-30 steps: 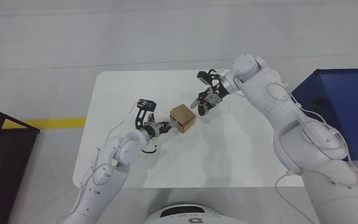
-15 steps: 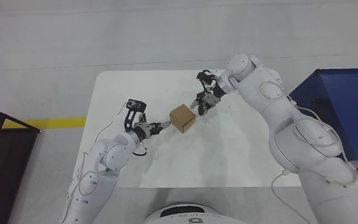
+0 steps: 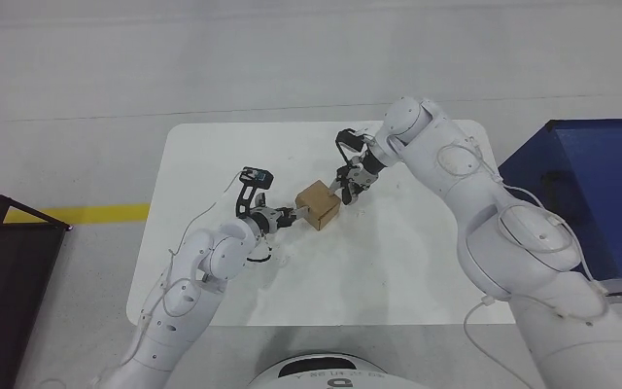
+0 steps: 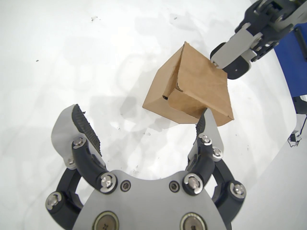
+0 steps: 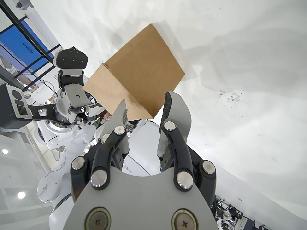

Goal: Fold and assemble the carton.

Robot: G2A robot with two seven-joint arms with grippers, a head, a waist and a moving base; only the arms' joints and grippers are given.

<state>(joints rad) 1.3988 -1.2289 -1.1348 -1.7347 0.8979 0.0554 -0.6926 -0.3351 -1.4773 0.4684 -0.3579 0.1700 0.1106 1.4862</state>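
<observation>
Top view: brown carton [image 3: 318,204] seated just toward 12 o'clock of centre on the white worktop [image 3: 408,282], closed into a cube, contents hidden behind folded flaps. Seen from the left wrist, one side flap only loosely tucked, with a narrow gap along its seam. Left tool [image 3: 288,216] at the carton's 8 o'clock, fingers spread wide, one fingertip [image 4: 204,120] just touching the carton's low corner, the other well apart from it. Right tool [image 3: 342,188] at the carton's 2 o'clock, fingers apart and set astride the upper corner, not pinching it. Carton well apart from every worktop edge, with the broadest stretch of bare surface toward 5 o'clock. Dark blue bin [image 3: 573,180] off the worktop's edge at 3 o'clock, its inside not visible.
</observation>
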